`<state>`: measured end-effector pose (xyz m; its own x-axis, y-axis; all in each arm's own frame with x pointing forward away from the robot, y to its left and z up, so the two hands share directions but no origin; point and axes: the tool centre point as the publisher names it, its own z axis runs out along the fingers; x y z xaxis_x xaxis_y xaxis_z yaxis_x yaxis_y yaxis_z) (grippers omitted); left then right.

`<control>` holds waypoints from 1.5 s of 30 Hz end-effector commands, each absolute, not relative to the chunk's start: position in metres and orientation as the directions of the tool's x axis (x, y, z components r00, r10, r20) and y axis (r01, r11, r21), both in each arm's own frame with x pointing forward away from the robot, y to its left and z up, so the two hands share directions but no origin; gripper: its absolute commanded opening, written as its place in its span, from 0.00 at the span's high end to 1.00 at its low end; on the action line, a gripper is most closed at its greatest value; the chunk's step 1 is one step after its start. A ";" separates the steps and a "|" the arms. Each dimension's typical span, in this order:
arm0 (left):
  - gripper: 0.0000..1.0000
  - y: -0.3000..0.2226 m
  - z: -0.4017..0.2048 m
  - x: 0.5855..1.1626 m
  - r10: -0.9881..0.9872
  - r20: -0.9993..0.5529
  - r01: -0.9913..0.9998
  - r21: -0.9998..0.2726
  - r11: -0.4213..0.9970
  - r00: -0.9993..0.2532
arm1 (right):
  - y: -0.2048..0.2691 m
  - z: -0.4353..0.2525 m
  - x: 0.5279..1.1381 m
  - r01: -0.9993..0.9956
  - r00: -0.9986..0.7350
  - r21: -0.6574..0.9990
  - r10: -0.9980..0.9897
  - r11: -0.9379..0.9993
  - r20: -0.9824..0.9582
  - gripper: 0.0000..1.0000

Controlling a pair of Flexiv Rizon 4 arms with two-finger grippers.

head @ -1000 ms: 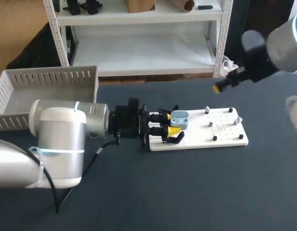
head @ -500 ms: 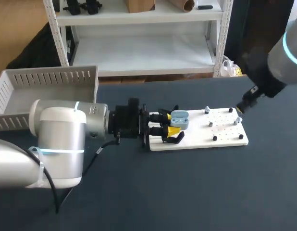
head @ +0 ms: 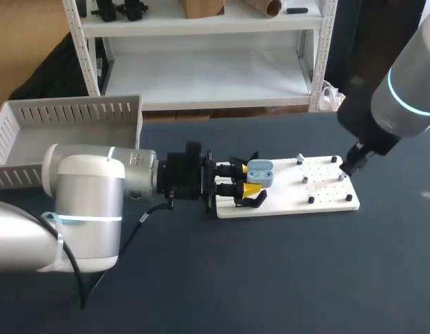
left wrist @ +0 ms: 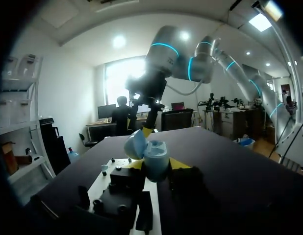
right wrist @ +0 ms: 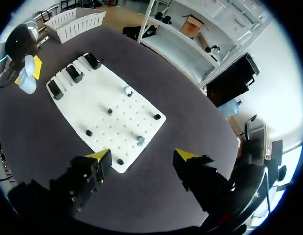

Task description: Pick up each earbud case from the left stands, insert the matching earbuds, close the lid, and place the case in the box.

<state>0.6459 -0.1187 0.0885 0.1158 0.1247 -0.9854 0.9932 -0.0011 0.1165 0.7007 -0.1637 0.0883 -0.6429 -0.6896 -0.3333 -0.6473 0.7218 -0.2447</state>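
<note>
**Q:** On the bench [head: 201, 278], how far has the procedure been carried?

**A:** An early stage is judged. No case is seen in the visible part of the box [head: 69, 115], which is set at the bench's far left corner.

**Q:** What is noted at the white board [head: 298, 198]?

**A:** The three black stands [right wrist: 73, 73] are seen bare. The left gripper [head: 246, 179] is closed on one pale blue earbud case [head: 260, 172], which is held over the board's stand end with its lid [left wrist: 135, 144] open. The right gripper [right wrist: 141, 156] is spread wide, with nothing between its fingers, and is positioned over the board's opposite end.

**Q:** What is left to be done?

**A:** Among the pegs [right wrist: 157, 116], small pale pieces [right wrist: 127, 90] are taken to be earbuds. None can be seen inside the case. Insertion, lid closing and placement in the box are therefore judged outstanding.
</note>
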 end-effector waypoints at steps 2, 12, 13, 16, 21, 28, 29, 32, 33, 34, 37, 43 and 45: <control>1.00 -0.119 0.087 0.646 0.121 -0.986 0.993 0.119 0.002 0.118 | -0.158 0.076 0.714 -0.677 -0.647 -0.197 -0.701 0.709 -0.300 0.21; 1.00 -0.119 0.087 0.646 0.121 -0.986 0.993 0.119 0.002 0.118 | -0.154 0.063 0.717 -0.673 -0.676 -0.173 -0.692 0.720 -0.253 0.20; 1.00 -0.119 0.087 0.646 0.121 -0.986 0.993 0.119 0.002 0.118 | -0.155 0.062 0.718 -0.672 -0.679 -0.171 -0.691 0.721 -0.249 0.21; 1.00 -0.119 0.087 0.646 0.121 -0.986 0.993 0.119 0.002 0.118 | -0.156 0.059 0.719 -0.669 -0.685 -0.164 -0.687 0.725 -0.242 0.24; 1.00 -0.119 0.087 0.646 0.121 -0.986 0.993 0.119 0.002 0.118 | -0.158 0.050 0.718 -0.666 -0.691 -0.158 -0.683 0.729 -0.237 0.29; 1.00 -0.119 0.087 0.646 0.121 -0.986 0.993 0.119 0.002 0.118 | -0.159 0.042 0.716 -0.667 -0.693 -0.154 -0.683 0.729 -0.233 0.32; 1.00 -0.119 0.087 0.646 0.121 -0.986 0.993 0.119 0.002 0.118 | -0.159 0.042 0.716 -0.668 -0.691 -0.155 -0.684 0.728 -0.235 0.34; 1.00 -0.119 0.087 0.646 0.121 -0.986 0.993 0.119 0.002 0.118 | -0.158 0.040 0.718 -0.666 -0.689 -0.159 -0.683 0.729 -0.242 0.38; 1.00 -0.119 0.087 0.646 0.121 -0.986 0.993 0.119 0.002 0.118 | -0.158 0.040 0.720 -0.663 -0.689 -0.162 -0.681 0.731 -0.247 0.42; 1.00 -0.119 0.087 0.646 0.121 -0.986 0.993 0.119 0.002 0.118 | -0.158 0.039 0.721 -0.660 -0.691 -0.163 -0.678 0.733 -0.250 0.49; 1.00 -0.119 0.087 0.646 0.121 -0.986 0.993 0.119 0.002 0.118 | -0.160 0.037 0.723 -0.652 -0.699 -0.161 -0.670 0.741 -0.249 0.51; 1.00 -0.119 0.087 0.646 0.121 -0.986 0.993 0.119 0.002 0.118 | -0.162 0.030 0.722 -0.651 -0.705 -0.155 -0.667 0.743 -0.242 0.50; 1.00 -0.119 0.087 0.646 0.121 -0.986 0.993 0.119 0.002 0.118 | -0.162 0.029 0.722 -0.651 -0.705 -0.154 -0.668 0.743 -0.240 0.50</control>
<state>0.6459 -0.1187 0.0885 0.1158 0.1247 -0.9854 0.9932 -0.0010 0.1166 0.7197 -0.1626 0.0318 -0.7046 -0.6679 -0.2398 -0.6516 0.7427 -0.1540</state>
